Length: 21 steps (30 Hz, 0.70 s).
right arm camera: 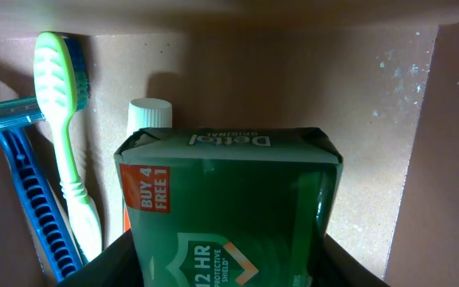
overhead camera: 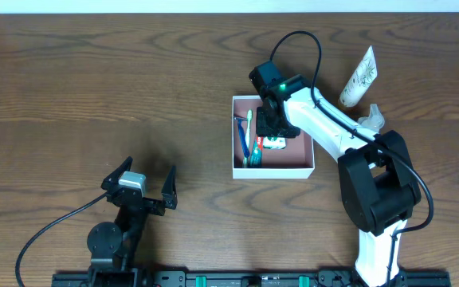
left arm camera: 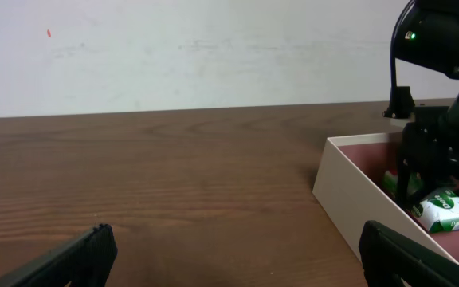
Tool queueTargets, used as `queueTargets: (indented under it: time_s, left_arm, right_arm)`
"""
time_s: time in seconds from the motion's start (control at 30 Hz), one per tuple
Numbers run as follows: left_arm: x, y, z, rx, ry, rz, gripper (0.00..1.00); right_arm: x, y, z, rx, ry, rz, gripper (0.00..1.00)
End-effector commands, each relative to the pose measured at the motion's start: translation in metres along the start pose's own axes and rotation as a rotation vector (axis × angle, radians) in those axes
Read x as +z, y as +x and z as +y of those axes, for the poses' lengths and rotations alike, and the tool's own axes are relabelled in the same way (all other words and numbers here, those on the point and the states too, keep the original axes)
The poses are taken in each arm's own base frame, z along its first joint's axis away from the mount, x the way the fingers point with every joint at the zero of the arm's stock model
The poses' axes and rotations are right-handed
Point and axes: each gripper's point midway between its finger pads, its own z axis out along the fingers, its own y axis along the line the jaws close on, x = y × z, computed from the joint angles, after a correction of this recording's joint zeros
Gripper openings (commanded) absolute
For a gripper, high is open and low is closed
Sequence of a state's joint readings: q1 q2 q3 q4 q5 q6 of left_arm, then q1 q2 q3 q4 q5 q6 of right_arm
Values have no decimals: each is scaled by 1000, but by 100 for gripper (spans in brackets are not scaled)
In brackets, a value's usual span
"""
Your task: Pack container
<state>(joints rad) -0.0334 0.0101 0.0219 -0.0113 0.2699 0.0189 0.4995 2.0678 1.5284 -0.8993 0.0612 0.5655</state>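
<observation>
Dark wood table (overhead camera: 94, 96) from overhead: the container (overhead camera: 273, 171) sits right of centre, open top up, and it's square, so no real long axis. The right hand (overhead camera: 271, 127) is directly over it, way nearer than the left hand (overhead camera: 150, 167), which sits well apart with its fingers spread wide. Left wrist view puts the container's white wall off to that hand's right. Right wrist view: the right hand clamps a green packet (right arm camera: 229, 207) low inside the container, lengthwise roughly parallel to the toothbrush (right arm camera: 66, 127) beside it. Probably just needs letting go.
</observation>
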Motion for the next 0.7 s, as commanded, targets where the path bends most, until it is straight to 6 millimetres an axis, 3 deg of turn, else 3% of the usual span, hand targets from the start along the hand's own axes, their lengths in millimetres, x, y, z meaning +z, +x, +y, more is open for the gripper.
queueTargets:
  time_s: [0.0,0.4,0.67]
  left_arm:
    - [1,15,1,-16,0,44,98]
    - [1,15,1,-16,0,44,98]
    - [1,15,1,-16,0,44,98]
  right_arm:
    - [-6,-3,-3,-10,6,-22,41]
    - [-6,-6,-1,-9,-1,-33,48]
    - [-6,-6,-1,-10,-1,-33,58]
